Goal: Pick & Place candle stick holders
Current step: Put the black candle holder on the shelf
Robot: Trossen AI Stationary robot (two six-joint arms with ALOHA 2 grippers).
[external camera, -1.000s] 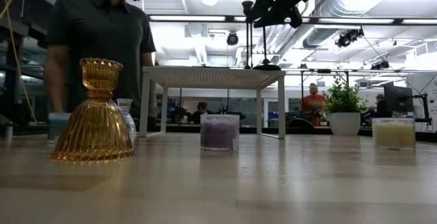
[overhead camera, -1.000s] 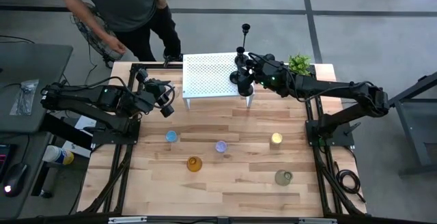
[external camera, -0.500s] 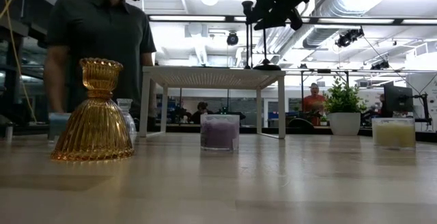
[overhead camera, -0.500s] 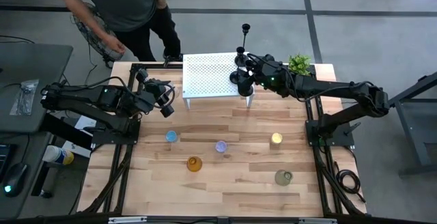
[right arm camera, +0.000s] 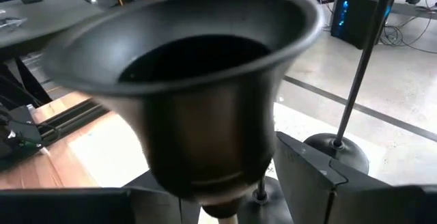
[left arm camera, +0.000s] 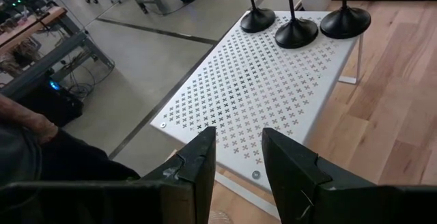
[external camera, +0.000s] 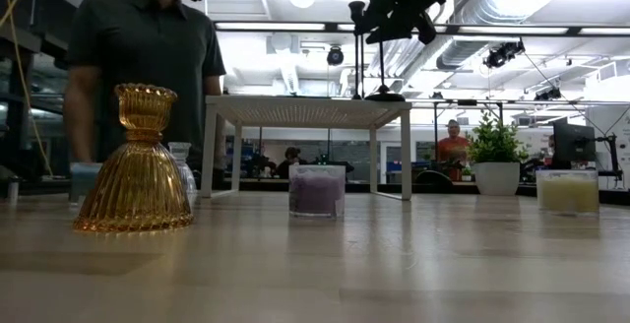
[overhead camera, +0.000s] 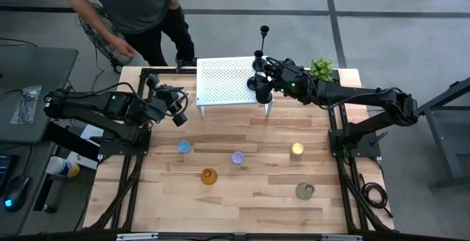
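Three slim black candlesticks stand by their round bases (left arm camera: 295, 33) on the right end of a white perforated stand (overhead camera: 224, 83) at the table's far side. My right gripper (overhead camera: 267, 76) is open above that end, level with the upper part of one candlestick. That candlestick's cup (right arm camera: 198, 87) fills the right wrist view. One finger (right arm camera: 321, 176) shows on each side below the cup. I cannot tell whether a finger touches it. My left gripper (left arm camera: 239, 156) is open and empty, near the stand's left end (overhead camera: 180, 112).
Coloured glass holders stand on the table: blue (overhead camera: 183, 147), purple (overhead camera: 237, 157), amber (overhead camera: 209, 175), yellow (overhead camera: 297, 149) and pale green (overhead camera: 305, 190). A small potted plant (overhead camera: 322, 68) stands at the far right. A person (overhead camera: 125, 6) stands beyond the far left corner.
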